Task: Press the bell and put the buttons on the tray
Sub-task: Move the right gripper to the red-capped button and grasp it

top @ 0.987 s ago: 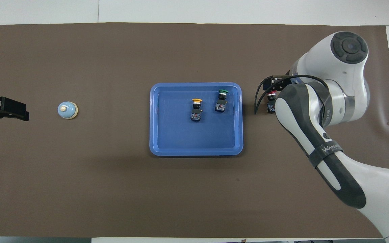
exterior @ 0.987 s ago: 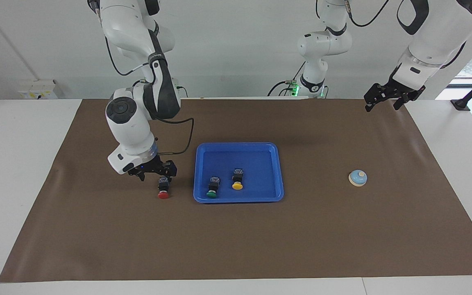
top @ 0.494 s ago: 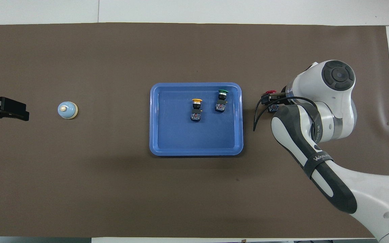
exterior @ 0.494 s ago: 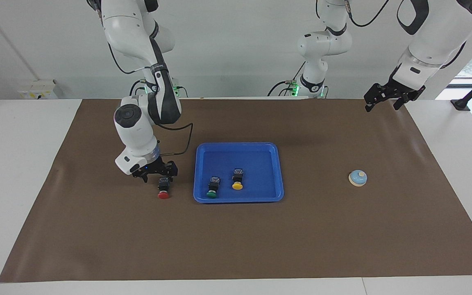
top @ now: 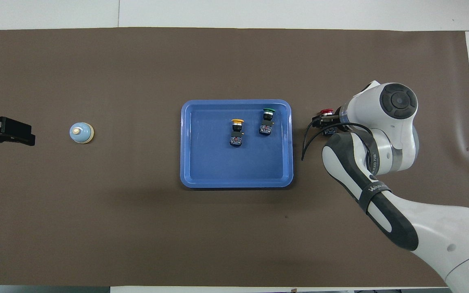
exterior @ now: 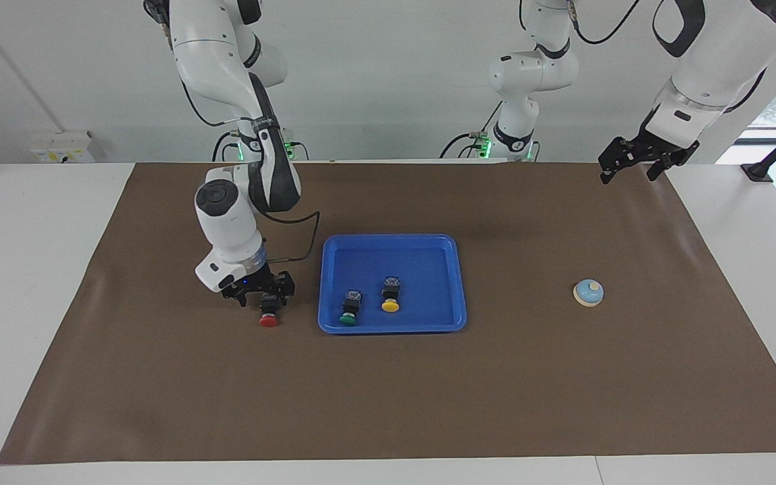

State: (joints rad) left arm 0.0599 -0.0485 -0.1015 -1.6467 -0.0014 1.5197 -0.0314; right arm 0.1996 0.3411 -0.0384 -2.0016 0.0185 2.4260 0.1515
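Observation:
The red button (exterior: pixel 269 319) (top: pixel 326 111) lies on its side on the brown mat beside the blue tray (exterior: pixel 393 237) (top: pixel 236 184), toward the right arm's end. My right gripper (exterior: pixel 267 302) (top: pixel 326 123) is down at it, open, its fingers straddling the black body, which it mostly hides. The green button (exterior: pixel 349 311) (top: pixel 268 120) and the yellow button (exterior: pixel 390 296) (top: pixel 237 131) lie in the tray. The light-blue bell (exterior: pixel 588 292) (top: pixel 81 133) stands on the mat toward the left arm's end. My left gripper (exterior: pixel 628 176) (top: pixel 29 137) waits in the air, open and holding nothing.
A brown mat (exterior: pixel 388 391) covers most of the white table. A third robot arm (exterior: pixel 526 74) stands at the robots' edge of the table. A black cable (top: pixel 305 140) loops from the right wrist beside the tray.
The right arm's wrist has drawn back toward the robots and its gripper has sunk lower around the red button's body. The left arm, the bell and the tray's buttons have not moved.

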